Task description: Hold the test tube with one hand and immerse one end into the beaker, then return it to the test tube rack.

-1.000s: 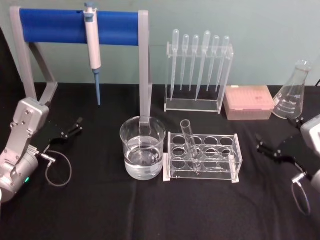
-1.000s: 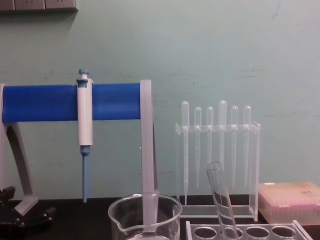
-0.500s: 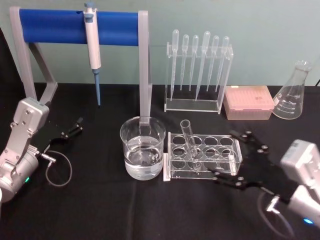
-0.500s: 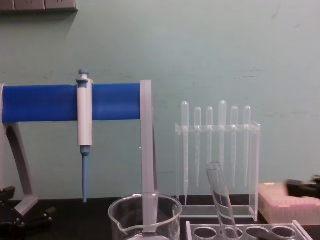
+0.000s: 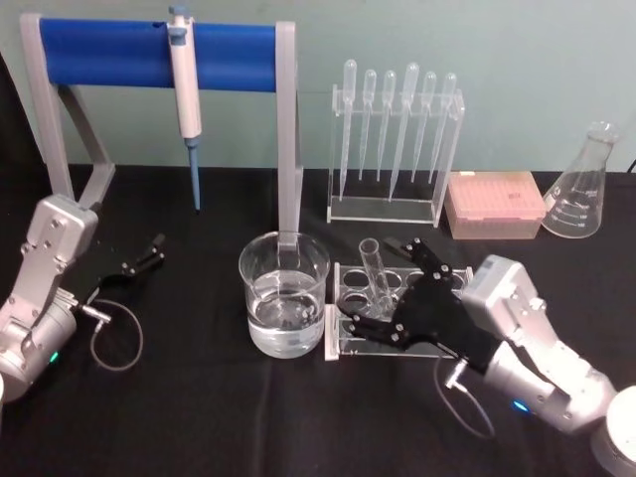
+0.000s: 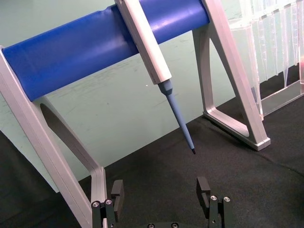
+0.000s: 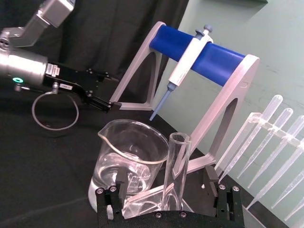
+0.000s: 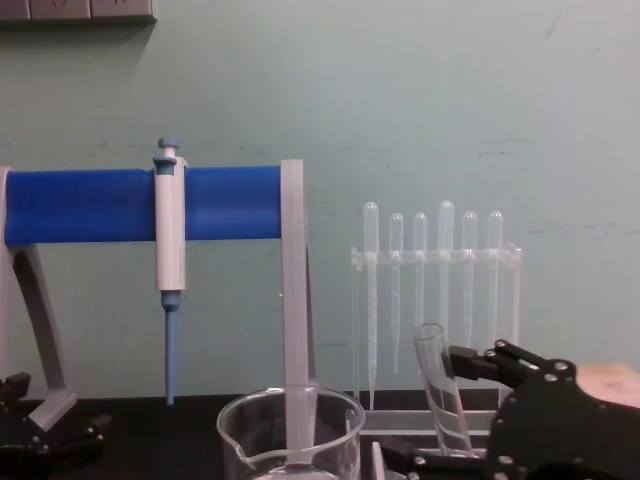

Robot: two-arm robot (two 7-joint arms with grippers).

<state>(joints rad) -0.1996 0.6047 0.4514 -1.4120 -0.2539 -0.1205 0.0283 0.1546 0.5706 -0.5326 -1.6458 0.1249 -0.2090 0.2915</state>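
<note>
Step in hand: closing in on the test tube [image 5: 371, 260] to take hold of it; by my reading the task is at its start, since the tube stands in the rack [image 5: 345, 298] and nothing is gripped.
Right gripper [image 5: 376, 286]: reaches in from about 4 o'clock in the head view, fingers spread wide, one on each side of the tube and neither touching it.
Left gripper [image 5: 149, 253]: parked near the table's 9 o'clock edge, well apart from the glassware, fingers apart and holding nothing.
Tube's place: a hole in the second column from the rack's 9 o'clock end, the end nearest the beaker [image 5: 256, 288].
Beaker's place: just beside the rack at its 9 o'clock side, partly filled with clear liquid.
Tube's axis: long axis close to upright, round bottom down in the rack and open mouth up. In the chest view the mouth leans toward 11 o'clock, that is toward the beaker.
Doing it well: centre the tube between the pads and close on the bare glass above the rack top and below the rim, gently, because thin round glass will likely slip or crack.
Lift: draw it out along its own lean, toward 11 o'clock, so the bottom does not lever against the hole.
Risk: the lower finger sits near the rack's front wall and may nudge the rack toward the beaker.
</note>
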